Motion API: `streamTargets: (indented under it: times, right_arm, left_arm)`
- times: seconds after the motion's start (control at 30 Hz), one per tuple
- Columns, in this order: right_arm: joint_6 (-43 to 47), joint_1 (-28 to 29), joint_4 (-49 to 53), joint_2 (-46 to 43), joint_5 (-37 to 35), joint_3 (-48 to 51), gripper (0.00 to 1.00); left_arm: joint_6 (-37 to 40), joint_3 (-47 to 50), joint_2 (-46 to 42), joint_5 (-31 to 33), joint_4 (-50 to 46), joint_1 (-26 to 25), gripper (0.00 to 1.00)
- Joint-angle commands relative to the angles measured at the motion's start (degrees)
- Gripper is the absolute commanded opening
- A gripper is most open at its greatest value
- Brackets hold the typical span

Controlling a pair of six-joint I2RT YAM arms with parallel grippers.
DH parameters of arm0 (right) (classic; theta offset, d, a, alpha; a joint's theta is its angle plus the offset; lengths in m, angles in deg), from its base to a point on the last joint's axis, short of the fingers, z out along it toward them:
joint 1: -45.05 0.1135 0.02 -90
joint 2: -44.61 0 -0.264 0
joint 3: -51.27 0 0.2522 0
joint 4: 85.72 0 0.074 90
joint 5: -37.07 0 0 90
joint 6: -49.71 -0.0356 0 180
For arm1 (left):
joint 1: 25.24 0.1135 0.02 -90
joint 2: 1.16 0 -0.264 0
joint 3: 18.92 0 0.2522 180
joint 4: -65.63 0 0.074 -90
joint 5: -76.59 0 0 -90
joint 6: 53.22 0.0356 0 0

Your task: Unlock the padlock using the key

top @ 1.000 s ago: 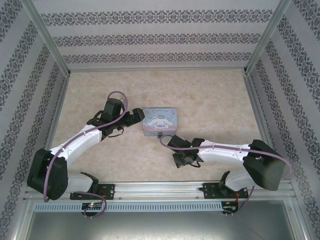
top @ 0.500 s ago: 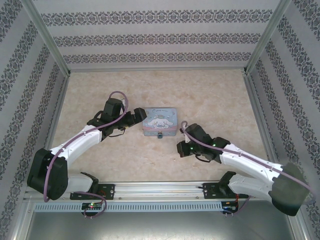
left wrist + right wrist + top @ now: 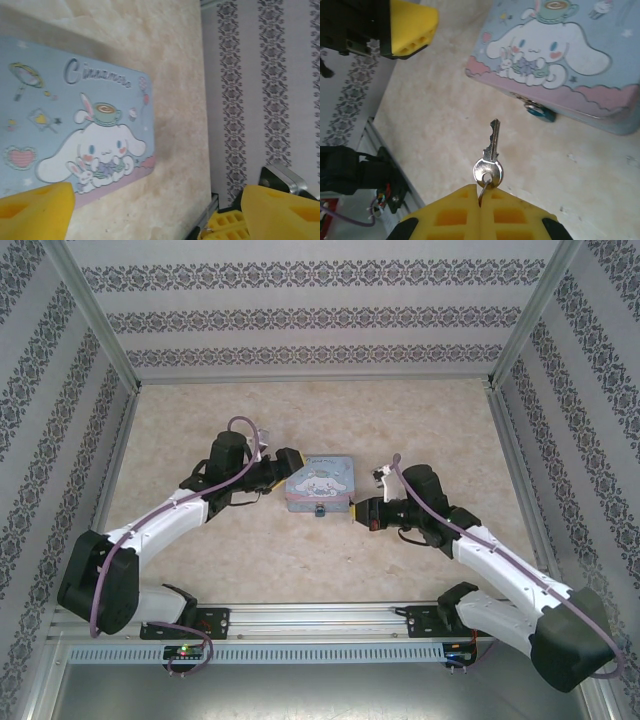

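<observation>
The pastel-blue cartoon tin (image 3: 322,478) lies mid-table. The tiny dark padlock (image 3: 320,510) hangs at its near edge; in the right wrist view the padlock (image 3: 538,110) sits under the tin's (image 3: 560,55) front rim. My right gripper (image 3: 362,512) is shut (image 3: 480,192) on the key's ring, and the silver key (image 3: 491,155) sticks out ahead of the fingers, pointing toward the tin, short of the padlock. My left gripper (image 3: 284,468) stands open (image 3: 155,212) at the tin's (image 3: 75,120) left side, nothing between its fingers.
Patterned walls and metal posts (image 3: 510,350) enclose the beige table (image 3: 420,430). The rail (image 3: 320,620) with both arm bases runs along the near edge. The left gripper's yellow finger (image 3: 412,25) shows beyond the key in the right wrist view.
My right arm has swung up from near the rail and now points its gripper, with the key, at the tin's front right. The left gripper edged right, closer to the tin.
</observation>
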Motion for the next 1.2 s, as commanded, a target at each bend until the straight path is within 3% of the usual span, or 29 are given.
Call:
streamTargets:
  times: [0.0, 0.37, 0.63, 1.17]
  right_arm:
    - [-1.04, -0.41, -5.8, 1.71, 5.43, -1.68, 0.0]
    - [-3.07, 1.23, -9.52, 5.39, 4.83, -2.73, 0.0]
    - [-3.01, 3.1, -10.3, 7.06, 3.06, -2.57, 0.0]
    - [-2.73, 2.84, -10.46, 6.97, 1.19, -1.59, 0.0]
  left_arm:
    - [-2.12, -0.7, 1.1, -2.58, 5.25, -1.58, 0.77]
    - [-5.72, -3.15, 9.12, -5.82, 12.81, -5.98, 0.56]
    - [-7.96, -5.48, 13.91, -5.69, 16.29, -9.66, 0.46]
    - [-8.41, -4.32, 14.96, -4.7, 17.06, -11.89, 0.28]
